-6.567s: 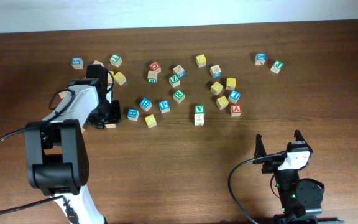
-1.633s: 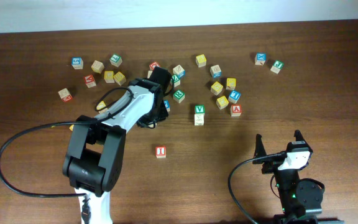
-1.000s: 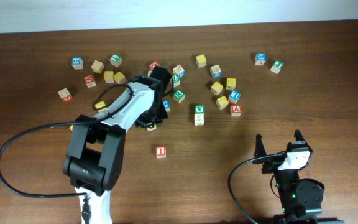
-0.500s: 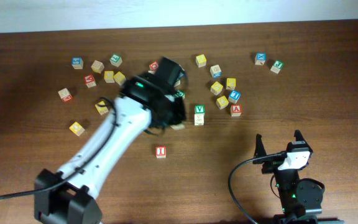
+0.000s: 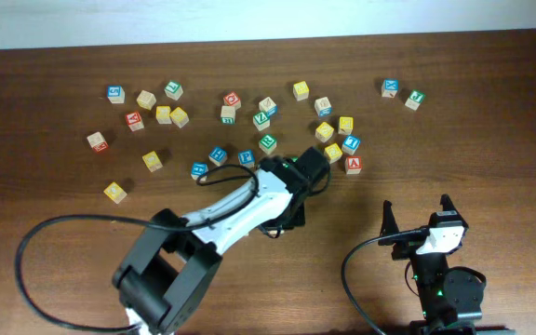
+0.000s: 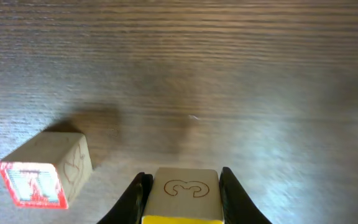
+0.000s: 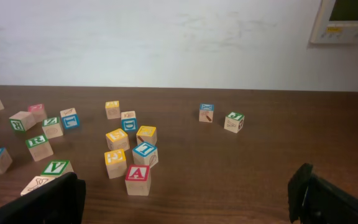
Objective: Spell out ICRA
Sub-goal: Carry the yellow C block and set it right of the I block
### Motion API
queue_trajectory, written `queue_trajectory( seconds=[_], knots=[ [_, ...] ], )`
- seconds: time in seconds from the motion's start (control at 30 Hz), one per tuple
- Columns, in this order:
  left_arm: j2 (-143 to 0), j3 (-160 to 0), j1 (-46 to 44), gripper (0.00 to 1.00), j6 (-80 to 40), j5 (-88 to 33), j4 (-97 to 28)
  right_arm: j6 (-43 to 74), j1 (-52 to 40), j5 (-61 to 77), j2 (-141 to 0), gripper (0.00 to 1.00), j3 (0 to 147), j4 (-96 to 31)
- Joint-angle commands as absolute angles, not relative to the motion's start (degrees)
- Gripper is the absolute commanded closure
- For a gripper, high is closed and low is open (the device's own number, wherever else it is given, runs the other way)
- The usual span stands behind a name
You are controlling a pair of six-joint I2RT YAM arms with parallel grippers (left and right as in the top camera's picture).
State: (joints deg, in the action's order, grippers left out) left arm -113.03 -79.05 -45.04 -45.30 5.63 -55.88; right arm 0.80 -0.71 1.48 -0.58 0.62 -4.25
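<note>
currently the left gripper (image 6: 185, 200) is closed around a yellow-edged cube (image 6: 186, 184), one finger pressed against each side. its top face carries a carved double curl that looks like a "3" on its side, though the wrist view is too close to read it surely. whether the cube rests on the table (image 6: 260, 74) or hangs just above it cannot be told.

to the left of those fingers, apart from the held cube, a red-marked cube (image 6: 39, 177) sits on the wood, turned at an angle to the gripper. in the overhead view the left arm lies across this spot and hides it.

beyond the left wrist, up and to the right in the overhead view, stands the "a" cube (image 5: 353, 165) at the near edge of a small cluster. the green "r" cube (image 5: 267, 142) lies just past the arm's far side.

the right gripper (image 5: 418, 214) stands with its fingers spread wide and nothing between them, well apart from every cube. from it the "a" cube is the nearest, ahead and a little left, with the green "v" cube (image 7: 56, 168) farther left.
</note>
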Motion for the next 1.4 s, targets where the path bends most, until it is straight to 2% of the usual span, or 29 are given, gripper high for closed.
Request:
queue_trajectory(
  seconds=[0.0, 0.73, 1.37],
  knots=[
    [-115.0, -78.67, -44.95, 0.8, -47.13, 10.2, -55.75, 0.47, -0.3, 1.21, -0.21, 0.02, 0.32, -4.54],
    [-116.57, -78.67, -44.45, 0.79, -47.33, 12.03, -54.7, 0.47, -0.3, 1.21, -0.21, 0.02, 0.32, -4.54],
    [-116.57, -78.65, -43.48, 0.78, -46.63, 8.58, -58.78, 0.47, -0.3, 1.21, -0.21, 0.02, 0.32, -4.54]
  ],
)
